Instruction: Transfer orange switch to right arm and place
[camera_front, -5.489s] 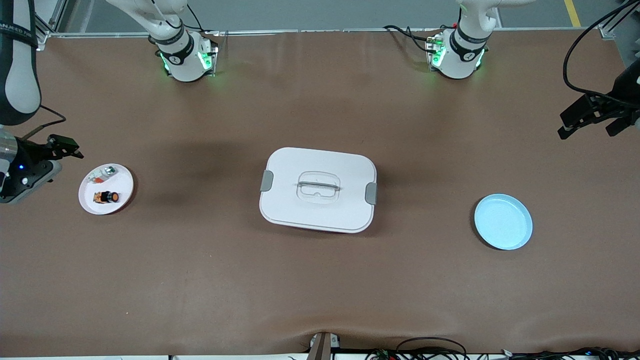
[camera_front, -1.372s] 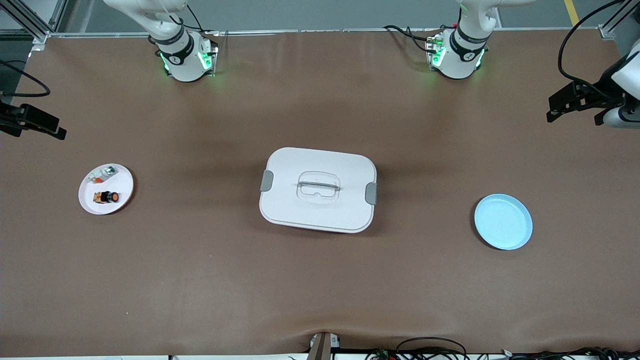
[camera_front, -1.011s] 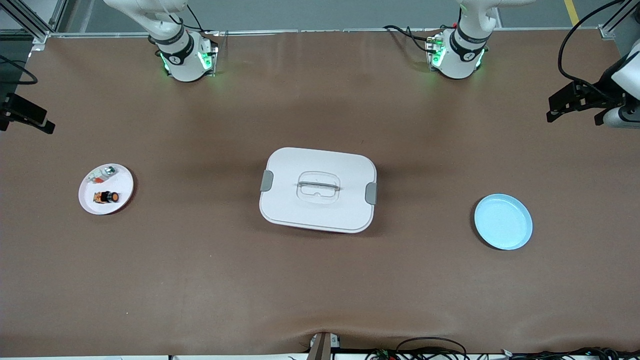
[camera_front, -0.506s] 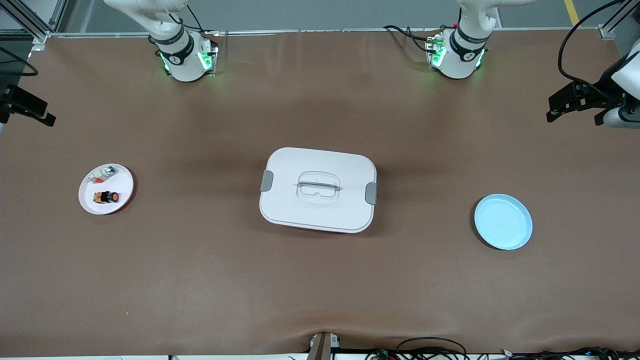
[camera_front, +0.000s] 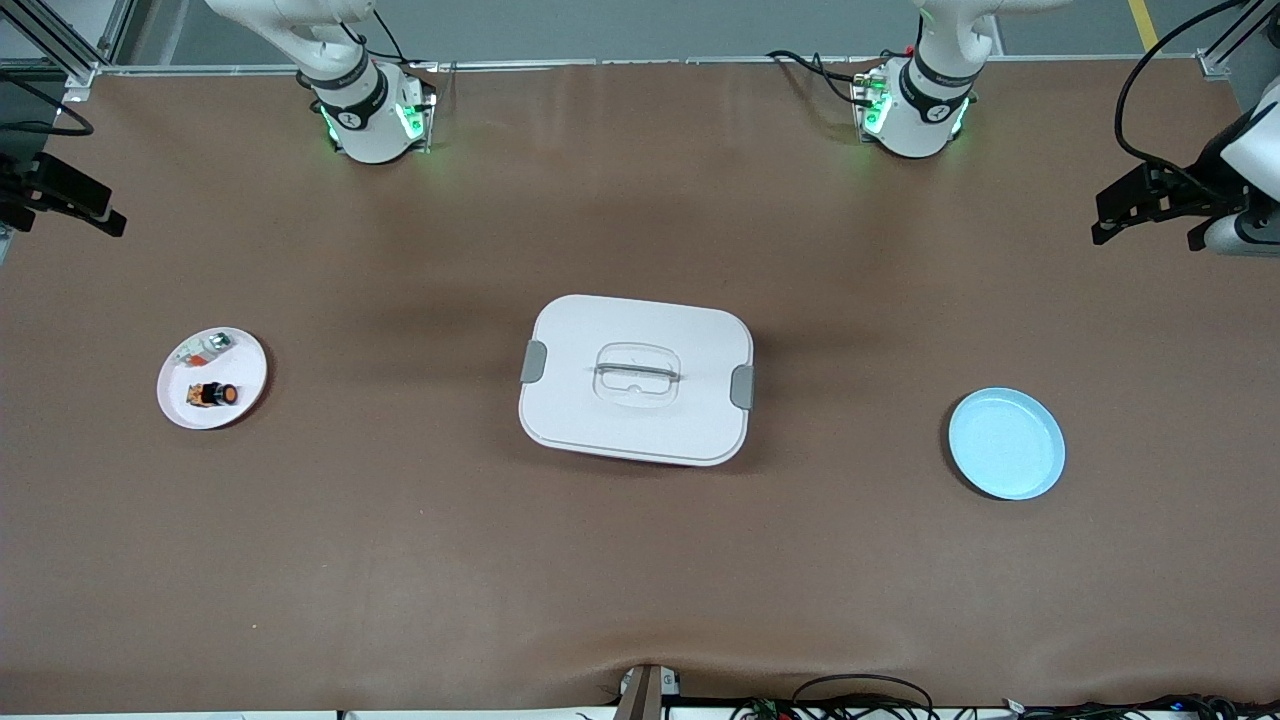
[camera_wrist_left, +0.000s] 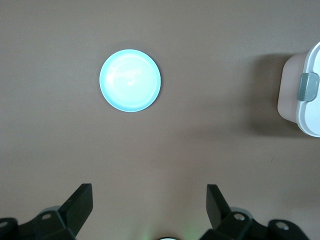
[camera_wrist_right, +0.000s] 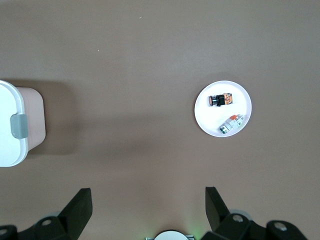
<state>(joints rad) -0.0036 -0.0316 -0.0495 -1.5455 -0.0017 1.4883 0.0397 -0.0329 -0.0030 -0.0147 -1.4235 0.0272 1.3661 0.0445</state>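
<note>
Switch on the white plate, both hands empty and high.

Your orange switch lies on its side on the white plate at the right arm's end of the bench, long axis running along the bench. The right hand hangs far closer to it, fingers wide apart, holding nothing; the left hand waits near the blue plate, equally spread and empty.

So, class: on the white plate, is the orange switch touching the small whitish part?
Apart. The right wrist view shows bare white plate between the orange switch and the whitish part.
</note>
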